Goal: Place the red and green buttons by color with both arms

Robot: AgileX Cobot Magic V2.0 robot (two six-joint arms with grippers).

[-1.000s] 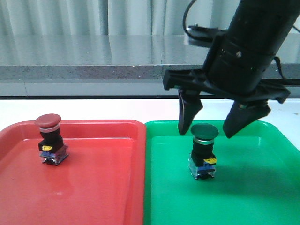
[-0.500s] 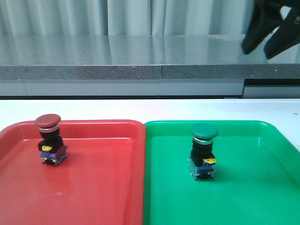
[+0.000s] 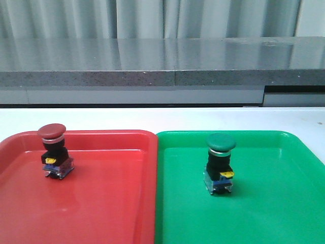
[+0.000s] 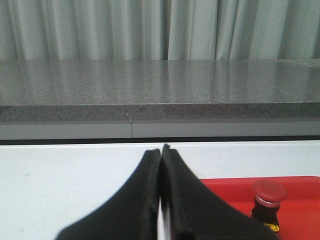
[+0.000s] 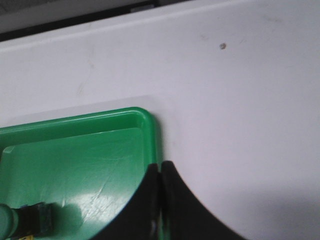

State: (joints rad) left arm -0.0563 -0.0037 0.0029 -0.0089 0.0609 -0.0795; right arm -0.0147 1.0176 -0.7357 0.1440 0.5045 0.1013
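Observation:
The red button stands upright in the red tray, near its far left corner. The green button stands upright in the green tray. Neither arm shows in the front view. In the left wrist view my left gripper is shut and empty above the white table, with the red button off to one side. In the right wrist view my right gripper is shut and empty over the green tray's corner; the green button is partly cut off at the frame's edge.
The two trays lie side by side on a white table. Behind the table runs a grey stone ledge with curtains above it.
Earlier the right gripper hung open around the green button's cap. It rose up and to the right, left the front view, and is now shut. Both buttons stayed put.

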